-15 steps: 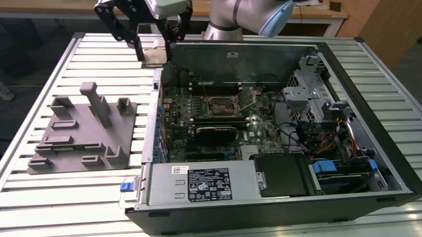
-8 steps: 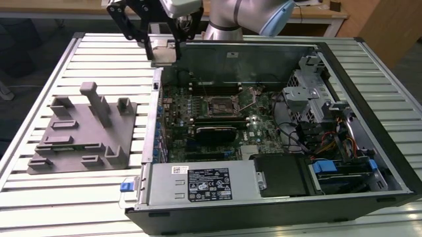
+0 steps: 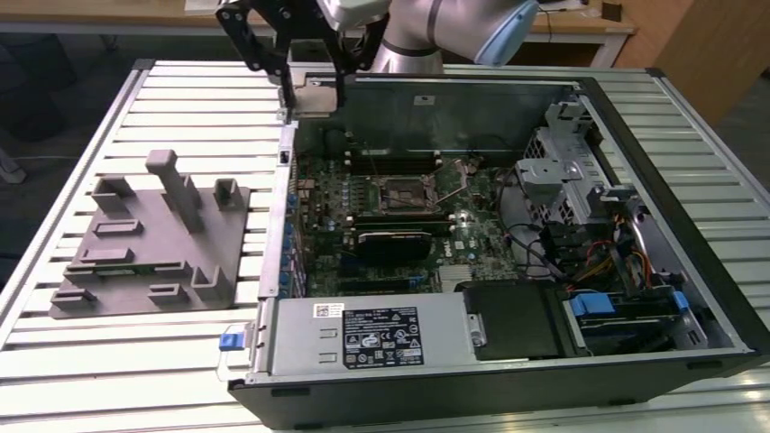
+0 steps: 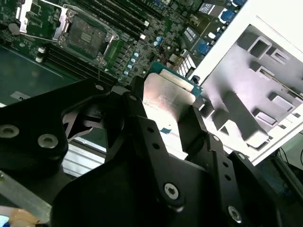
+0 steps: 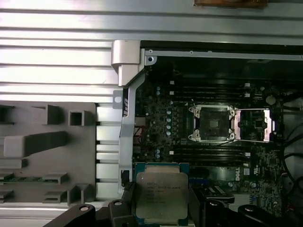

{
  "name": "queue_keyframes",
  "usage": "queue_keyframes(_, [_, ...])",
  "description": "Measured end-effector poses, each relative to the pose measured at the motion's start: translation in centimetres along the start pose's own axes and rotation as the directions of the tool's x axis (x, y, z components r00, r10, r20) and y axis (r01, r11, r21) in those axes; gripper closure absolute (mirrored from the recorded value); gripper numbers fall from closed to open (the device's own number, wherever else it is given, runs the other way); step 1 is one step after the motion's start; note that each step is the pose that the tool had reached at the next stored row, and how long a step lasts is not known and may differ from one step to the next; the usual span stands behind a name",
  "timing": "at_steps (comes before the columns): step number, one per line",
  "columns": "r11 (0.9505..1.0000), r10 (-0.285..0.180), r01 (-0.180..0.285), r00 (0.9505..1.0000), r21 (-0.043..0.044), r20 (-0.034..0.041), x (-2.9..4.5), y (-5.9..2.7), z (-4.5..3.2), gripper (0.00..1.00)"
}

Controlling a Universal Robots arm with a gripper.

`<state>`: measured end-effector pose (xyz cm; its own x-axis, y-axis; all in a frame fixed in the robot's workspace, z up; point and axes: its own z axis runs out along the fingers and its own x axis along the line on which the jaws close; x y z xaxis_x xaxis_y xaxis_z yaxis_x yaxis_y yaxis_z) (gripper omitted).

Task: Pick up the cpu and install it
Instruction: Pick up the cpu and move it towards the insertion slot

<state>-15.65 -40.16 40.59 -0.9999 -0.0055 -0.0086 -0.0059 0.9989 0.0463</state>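
My gripper (image 3: 316, 88) hangs above the far corner of the open computer case (image 3: 673, 135), on the exterior view's left, shut on the cpu (image 3: 316, 99). The cpu (image 5: 161, 194) is a flat square chip with a pale silver top and a green rim, clamped by its edges between the two black fingers (image 4: 137, 113). Its metal top (image 4: 165, 99) shows in both wrist views. On the green motherboard the cpu socket (image 3: 403, 191) (image 5: 211, 124) lies open, its retaining frame swung aside. The cpu is well above the socket and off to one side of it.
A grey plastic fixture (image 3: 151, 244) with upright posts stands on the slatted metal table (image 3: 72, 135), beside the case on the exterior view's left. Inside the case are memory slots (image 3: 391, 164), a power supply (image 3: 349, 336), a drive cage (image 3: 575, 176) and loose cables (image 3: 601, 266).
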Motion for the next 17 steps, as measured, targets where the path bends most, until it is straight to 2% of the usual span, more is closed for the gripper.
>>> queue_keyframes(7, [1.0000, 0.000, 0.000, 1.0000, 0.0000, 0.0000, -1.50, 0.34, 0.12, 0.47])
queue_keyframes(17, [1.0000, 0.000, 0.000, 1.0000, 0.0001, 0.0000, -5.09, 1.30, 0.39, 0.47])
